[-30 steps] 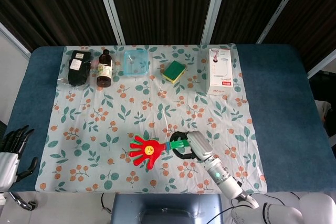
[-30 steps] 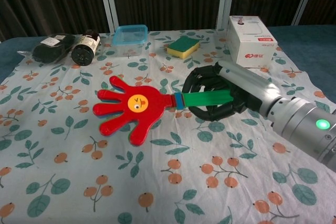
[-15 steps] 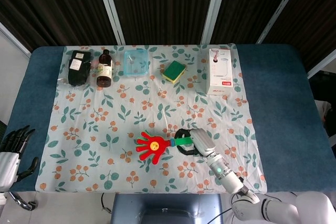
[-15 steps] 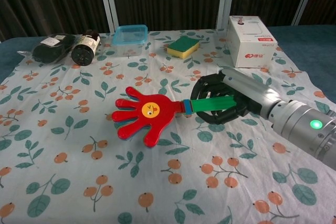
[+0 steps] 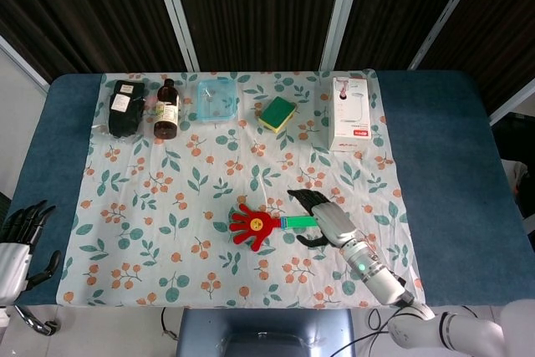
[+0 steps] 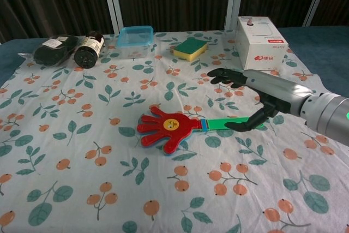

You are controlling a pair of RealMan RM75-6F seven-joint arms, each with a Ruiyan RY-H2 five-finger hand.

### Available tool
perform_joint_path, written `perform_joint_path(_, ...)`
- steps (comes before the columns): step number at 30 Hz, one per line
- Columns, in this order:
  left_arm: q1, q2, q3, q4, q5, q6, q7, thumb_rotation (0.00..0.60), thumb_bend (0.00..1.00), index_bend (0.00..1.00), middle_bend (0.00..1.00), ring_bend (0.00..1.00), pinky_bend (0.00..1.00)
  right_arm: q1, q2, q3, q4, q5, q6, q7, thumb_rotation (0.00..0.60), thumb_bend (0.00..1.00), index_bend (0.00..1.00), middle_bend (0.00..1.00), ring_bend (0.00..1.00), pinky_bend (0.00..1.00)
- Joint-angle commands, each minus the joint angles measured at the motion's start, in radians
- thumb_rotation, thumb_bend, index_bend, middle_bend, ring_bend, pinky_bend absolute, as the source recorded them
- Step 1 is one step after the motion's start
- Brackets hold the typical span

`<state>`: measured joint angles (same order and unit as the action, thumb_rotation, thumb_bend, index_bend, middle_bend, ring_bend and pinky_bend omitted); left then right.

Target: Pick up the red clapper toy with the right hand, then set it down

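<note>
The red clapper toy (image 5: 254, 225) (image 6: 167, 128), a red hand shape with a green handle (image 6: 229, 124), lies flat on the floral tablecloth (image 5: 167, 190) near the front middle. My right hand (image 5: 323, 216) (image 6: 263, 94) hovers over the handle's right end with its fingers spread apart, and nothing is gripped. Its thumb reaches down beside the handle's end; I cannot tell whether it touches. My left hand (image 5: 20, 238) rests off the cloth at the far left front edge, fingers apart and holding nothing.
Along the back of the cloth stand a black pouch (image 5: 125, 108), a brown bottle (image 5: 166, 109), a clear blue container (image 5: 216, 99), a green-and-yellow sponge (image 5: 277, 113) and a white box (image 5: 349, 125). The blue table (image 5: 451, 173) extends beyond the cloth on both sides.
My right hand moved right and down with the clapper, then spread its fingers and let it go. The clapper now lies on the cloth. The left hand stayed still.
</note>
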<state>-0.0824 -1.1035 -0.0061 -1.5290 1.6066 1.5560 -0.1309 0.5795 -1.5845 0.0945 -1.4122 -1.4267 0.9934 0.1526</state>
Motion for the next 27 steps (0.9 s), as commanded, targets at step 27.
perform_joint_path(27, 0.013, -0.018, -0.006, -0.026, 0.0, 0.019, 0.103, 0.6, 0.43, 0.0, 0.0, 0.0, 0.08, -0.444, 0.336, -0.103, -0.246, -0.067, 0.579, -0.495, 0.6, 0.24, 0.0, 0.0, 0.0, 0.0)
